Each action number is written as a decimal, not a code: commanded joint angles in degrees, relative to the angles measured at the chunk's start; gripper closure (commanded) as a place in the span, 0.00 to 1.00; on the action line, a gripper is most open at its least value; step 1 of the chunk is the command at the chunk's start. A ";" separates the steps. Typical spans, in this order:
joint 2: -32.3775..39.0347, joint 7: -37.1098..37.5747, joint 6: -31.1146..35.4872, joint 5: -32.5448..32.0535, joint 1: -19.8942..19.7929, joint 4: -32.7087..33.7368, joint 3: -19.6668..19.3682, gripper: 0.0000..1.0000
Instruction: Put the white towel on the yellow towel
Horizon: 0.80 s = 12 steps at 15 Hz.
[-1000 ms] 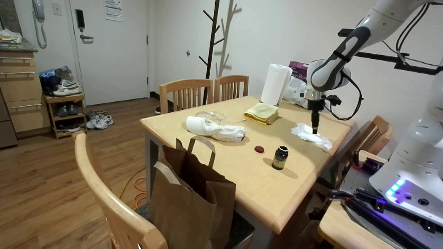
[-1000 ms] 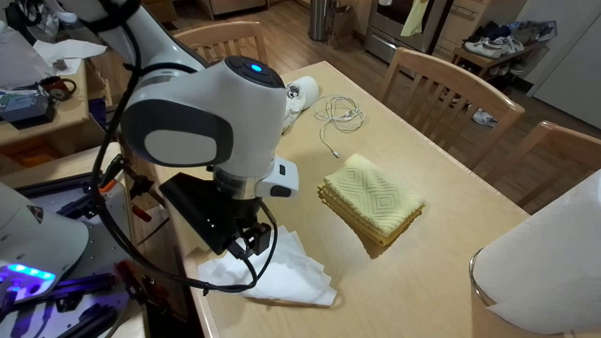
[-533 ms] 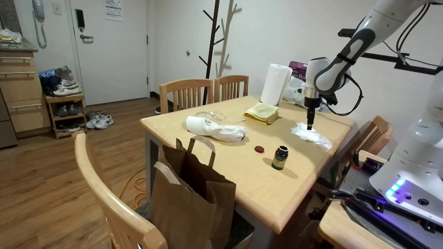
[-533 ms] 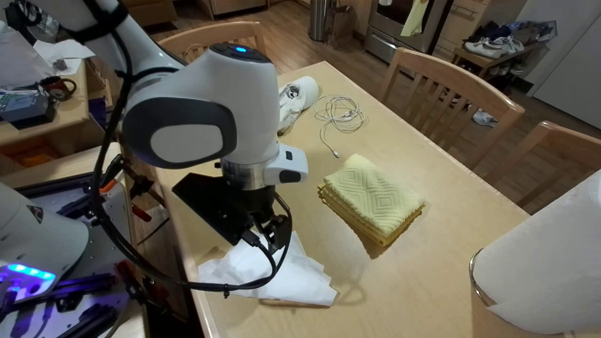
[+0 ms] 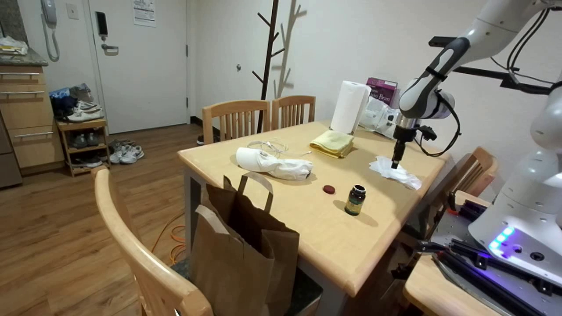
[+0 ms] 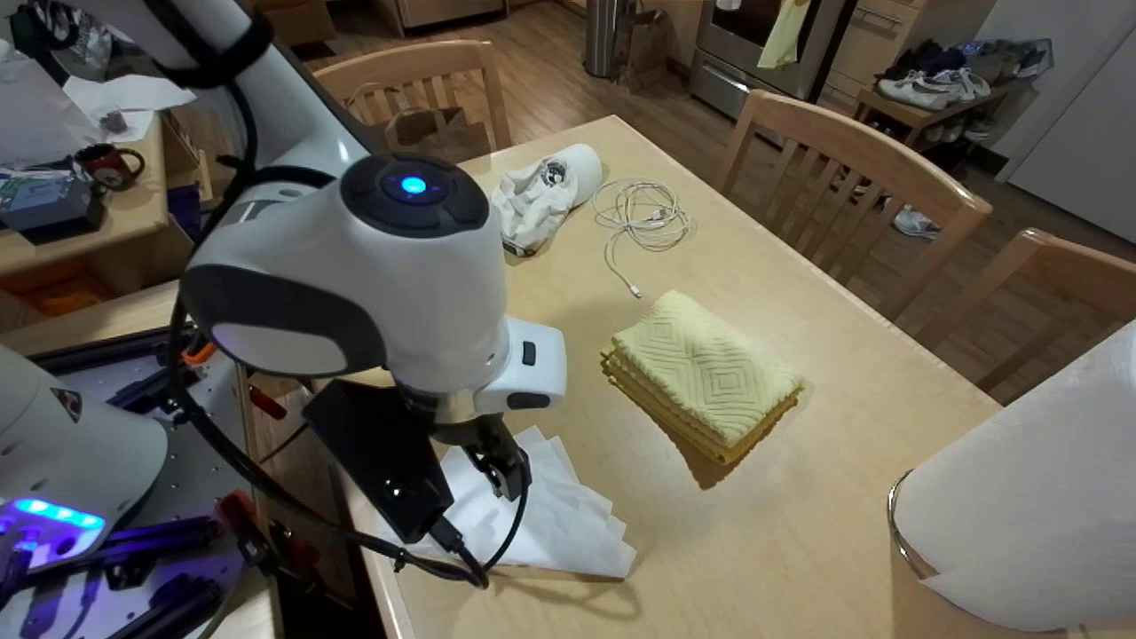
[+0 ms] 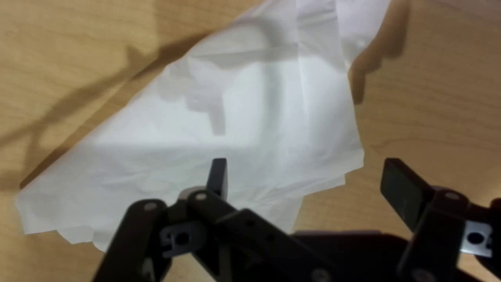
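The white towel (image 5: 404, 177), thin, creased and paper-like, lies spread near the table edge on the robot's side. It also shows in an exterior view (image 6: 568, 524), partly hidden by the arm, and fills much of the wrist view (image 7: 254, 109). The yellow towel (image 6: 706, 368) lies folded in a thick stack, apart from the white one; it also shows in an exterior view (image 5: 332, 142). My gripper (image 7: 305, 180) is open and empty, pointing down over the white towel. In the wrist view one finger (image 7: 218, 176) is over the towel, the other over bare wood beside it.
A paper towel roll (image 5: 350, 107) stands behind the yellow towel. A white cap (image 6: 543, 191) and a coiled cable (image 6: 643, 217) lie farther along the table (image 5: 298, 210). A dark bottle (image 5: 355, 200) and red lid (image 5: 329, 189) are nearby. Chairs and a paper bag (image 5: 246, 250) stand around.
The wrist has turned; the gripper points down. Its tip shifted slightly away from the robot base, then partly back, staying over the white towel. Both towels have not moved.
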 commanded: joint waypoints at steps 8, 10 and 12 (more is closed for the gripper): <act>0.36 3.26 2.86 -9.60 2.99 -0.24 -5.65 0.00; 1.87 9.37 10.10 -19.44 6.30 0.05 -9.91 0.00; 3.41 15.23 14.05 -29.65 12.19 1.81 -17.08 0.00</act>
